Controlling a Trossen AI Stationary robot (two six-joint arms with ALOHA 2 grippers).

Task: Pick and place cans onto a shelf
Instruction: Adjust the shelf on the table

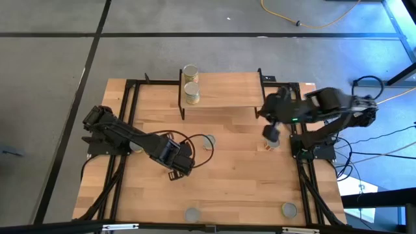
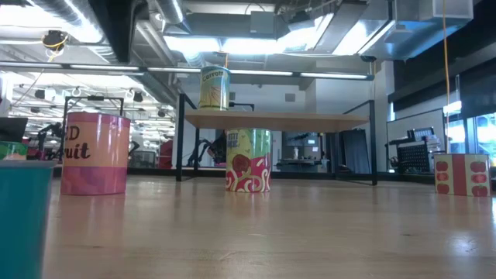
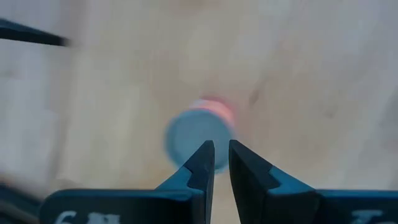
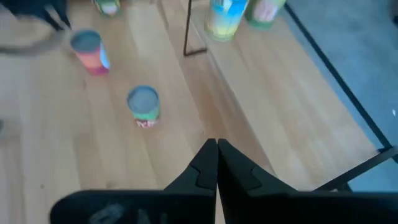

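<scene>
The shelf stands at the table's far side on thin black legs, with two cans upright on its left end. My left gripper hangs over the table's middle left, pointing down, its fingers all but shut with nothing between them. A silver-topped can with a reddish label stands on the table below them. My right gripper is shut and empty, raised by the shelf's right end. A green-and-red can and a pink one stand ahead of it.
More cans stand loose on the table: one mid-table, two near the front edge, and a red one at the right. A black cable loops above the table beside my left arm. Black frame rails line both table sides.
</scene>
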